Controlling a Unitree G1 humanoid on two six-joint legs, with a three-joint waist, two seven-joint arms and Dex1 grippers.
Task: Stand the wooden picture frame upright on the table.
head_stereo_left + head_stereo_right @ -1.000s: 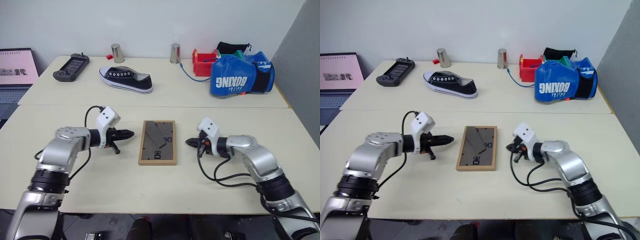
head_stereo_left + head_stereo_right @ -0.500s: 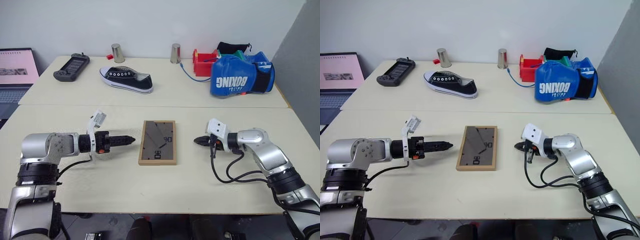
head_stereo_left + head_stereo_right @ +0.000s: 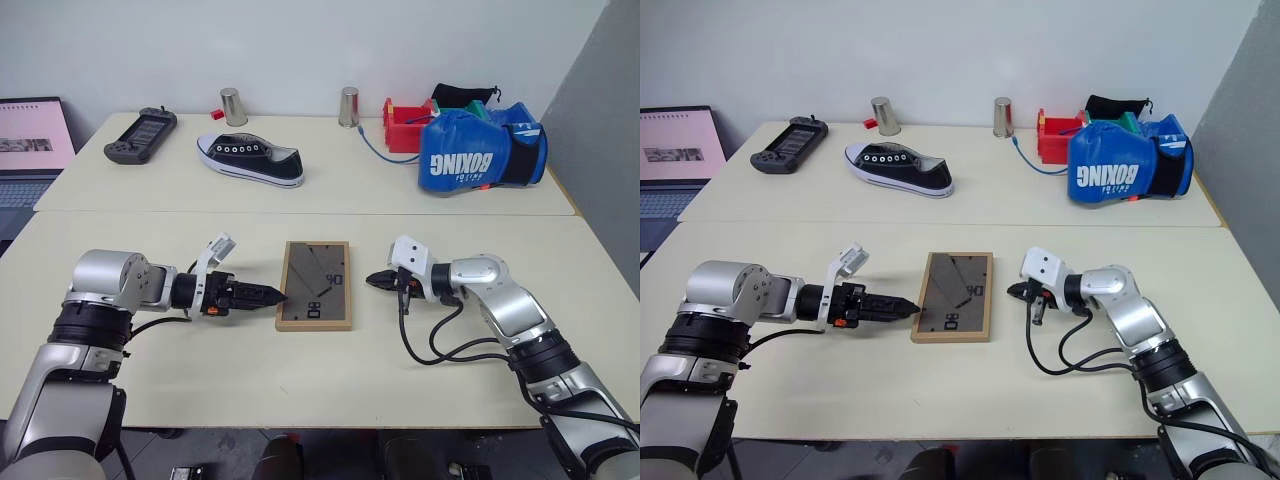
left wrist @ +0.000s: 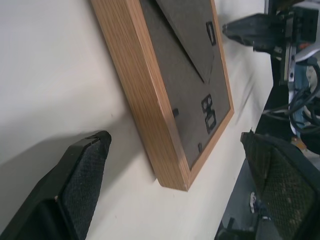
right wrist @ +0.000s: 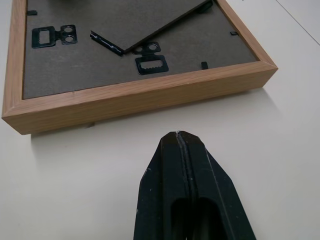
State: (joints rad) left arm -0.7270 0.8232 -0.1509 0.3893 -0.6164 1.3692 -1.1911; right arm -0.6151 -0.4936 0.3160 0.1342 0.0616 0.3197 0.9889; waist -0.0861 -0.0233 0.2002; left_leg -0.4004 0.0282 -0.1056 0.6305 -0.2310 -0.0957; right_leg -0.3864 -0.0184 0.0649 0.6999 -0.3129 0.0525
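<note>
**Grippers close in on face-down frame**

On the near table (image 3: 150, 380), the frame (image 3: 315, 284) lies flat between the two arms, dark back panel and folded stand facing up, not yet raised. The left gripper (image 3: 262, 295) sits just beside the frame's left edge, its fingers (image 4: 75, 187) spread wide and holding nothing. The right gripper (image 3: 376, 281) points at the opposite edge from a little way off, fingers pressed together and empty. The approach appears to be the step in hand. Next, the left fingers likely need to straddle the wooden edge and clamp it before any tilt upright; the stand must swing out too.
</note>
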